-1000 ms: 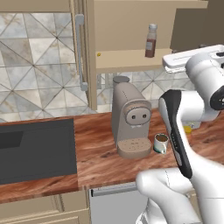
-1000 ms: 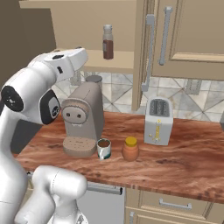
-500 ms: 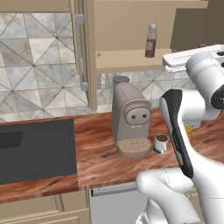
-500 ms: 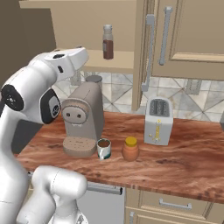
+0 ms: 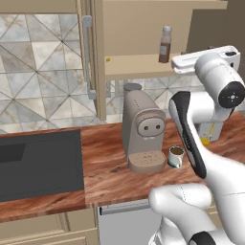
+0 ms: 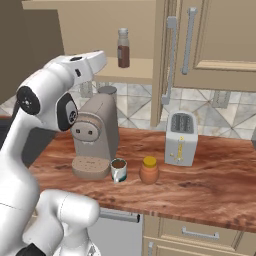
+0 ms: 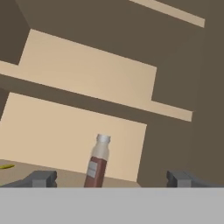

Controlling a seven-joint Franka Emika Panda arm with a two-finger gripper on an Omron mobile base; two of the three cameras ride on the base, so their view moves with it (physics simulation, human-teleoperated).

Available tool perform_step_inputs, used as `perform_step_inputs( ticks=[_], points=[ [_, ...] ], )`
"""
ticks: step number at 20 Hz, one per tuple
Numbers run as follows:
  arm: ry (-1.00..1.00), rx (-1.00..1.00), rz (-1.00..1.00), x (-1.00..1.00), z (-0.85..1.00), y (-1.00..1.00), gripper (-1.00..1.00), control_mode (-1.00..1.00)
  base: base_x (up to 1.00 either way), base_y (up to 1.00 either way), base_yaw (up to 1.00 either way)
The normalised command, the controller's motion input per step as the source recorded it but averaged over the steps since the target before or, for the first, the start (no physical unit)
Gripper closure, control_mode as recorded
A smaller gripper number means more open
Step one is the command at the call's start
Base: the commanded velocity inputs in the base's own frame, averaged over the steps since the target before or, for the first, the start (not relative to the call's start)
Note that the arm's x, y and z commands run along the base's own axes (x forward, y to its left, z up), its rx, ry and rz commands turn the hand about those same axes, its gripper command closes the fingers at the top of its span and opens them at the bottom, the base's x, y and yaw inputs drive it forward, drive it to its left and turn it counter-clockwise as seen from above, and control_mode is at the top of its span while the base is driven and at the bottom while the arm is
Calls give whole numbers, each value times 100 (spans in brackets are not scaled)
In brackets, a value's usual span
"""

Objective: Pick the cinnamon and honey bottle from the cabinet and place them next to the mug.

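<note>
Jaws stand apart and empty on your gripper [image 7: 109, 178], unchanged over the last second, facing the cinnamon [image 7: 98, 162] upright on the cabinet [image 7: 78, 118] shelf, so advance to grasp.

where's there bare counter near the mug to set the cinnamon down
Crowded: the mug sits tight between the coffee machine and the honey bottle. Free: bare counter in front of the mug and honey bottle, toward the front edge, and a wider stretch right of the toaster. The cinnamon stands on the cabinet shelf.
</note>
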Motion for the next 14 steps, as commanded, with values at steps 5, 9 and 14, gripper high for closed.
perform_step_inputs(
  ticks=[5, 9, 14],
  points=[
    [0, 0, 0, 15, -4, 0, -100, -100, 0, 0, 0],
    [0, 0, 0, 20, -15, 0, -100, -100, 0, 0, 0],
    [0, 0, 0, 49, -11, -1, -100, -100, 0, 0, 0]
  ],
)
